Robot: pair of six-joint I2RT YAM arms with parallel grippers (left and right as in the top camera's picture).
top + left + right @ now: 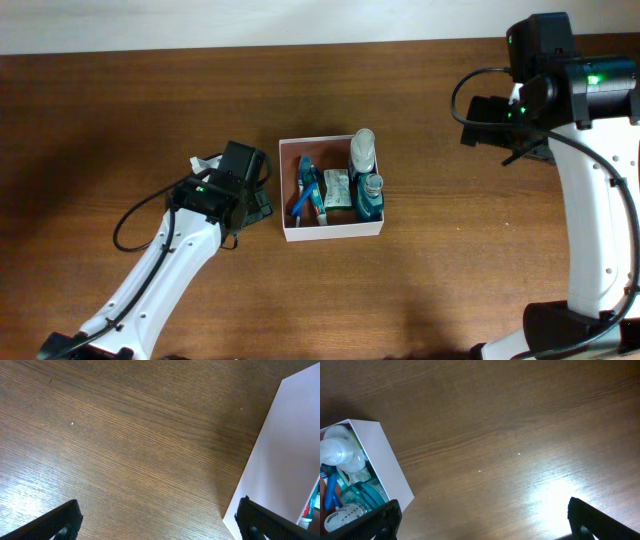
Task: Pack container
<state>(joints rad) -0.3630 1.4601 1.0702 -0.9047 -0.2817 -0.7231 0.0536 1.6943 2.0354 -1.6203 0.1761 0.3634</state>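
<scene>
The container (330, 232) sits at frame centre on the desk (450, 270). Judged light, with thin, flexible cardboard walls: grip one wall at the rim. Left tool (159, 519) and right tool (482, 519): spread apart, empty.

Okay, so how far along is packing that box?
Looks nearly done. The container holds a white-capped bottle, a teal bottle, a green packet and a blue toothbrush. Nothing is in hand: the left fingers and right fingers are spread open over the table. Left to do: no loose toiletries show outside it, so probably just retreating.
</scene>
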